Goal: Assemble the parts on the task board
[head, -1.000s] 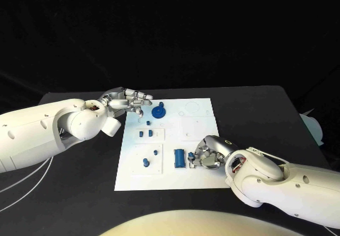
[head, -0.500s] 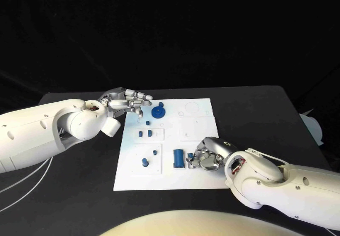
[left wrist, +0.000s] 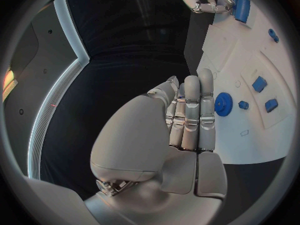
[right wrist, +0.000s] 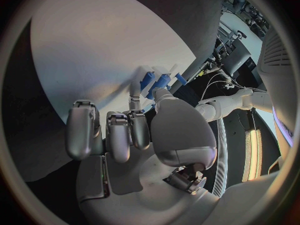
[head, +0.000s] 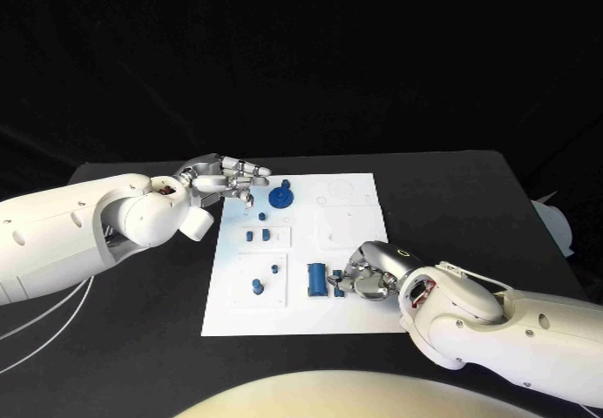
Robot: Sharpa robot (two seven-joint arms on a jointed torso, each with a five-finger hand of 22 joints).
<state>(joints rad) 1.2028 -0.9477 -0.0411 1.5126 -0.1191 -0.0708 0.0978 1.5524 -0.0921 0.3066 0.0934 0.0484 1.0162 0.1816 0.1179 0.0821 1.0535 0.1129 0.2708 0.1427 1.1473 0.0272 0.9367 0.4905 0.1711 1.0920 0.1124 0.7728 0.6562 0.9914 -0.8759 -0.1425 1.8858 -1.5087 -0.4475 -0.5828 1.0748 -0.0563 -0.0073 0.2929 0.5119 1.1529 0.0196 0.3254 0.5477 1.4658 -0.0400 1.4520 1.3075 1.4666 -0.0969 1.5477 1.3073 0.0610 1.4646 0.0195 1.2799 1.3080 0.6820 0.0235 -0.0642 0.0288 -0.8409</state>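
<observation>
**Right hand at small blue part on task board; left hand held above board's far left corner**

The task board [head: 329,261], a white plate, is seen flat in the middle of the black table [head: 477,218]. Several blue parts are noted on it. A blue gear [head: 283,198] with a short upright stub is located near the far left of the board. Two small blue pegs [head: 258,235] are seated side by side in a square recess nearer the middle left. Another small blue piece [head: 259,285] is seen in the near-left recess. A blue rectangular block [head: 317,279] is placed upright-long near the middle of the near half.

The right hand [head: 369,277] is positioned on the near part of the board, just beside the block. Its fingers [head: 346,280] are curled in around a small blue part [head: 337,278], which appears to be pinched at the fingertips; in the right wrist view the blue part [right wrist: 162,80] is seen just past the fingertips [right wrist: 135,101], and the exact contact cannot be fully confirmed.

The left hand [head: 226,178] is recorded at the far left corner of the board, near the gear but apart from it. Its fingers [left wrist: 190,110] are held straight and close together, with nothing gripped. In the left wrist view the gear [left wrist: 223,104] is seen just to the right of the fingers.
</observation>
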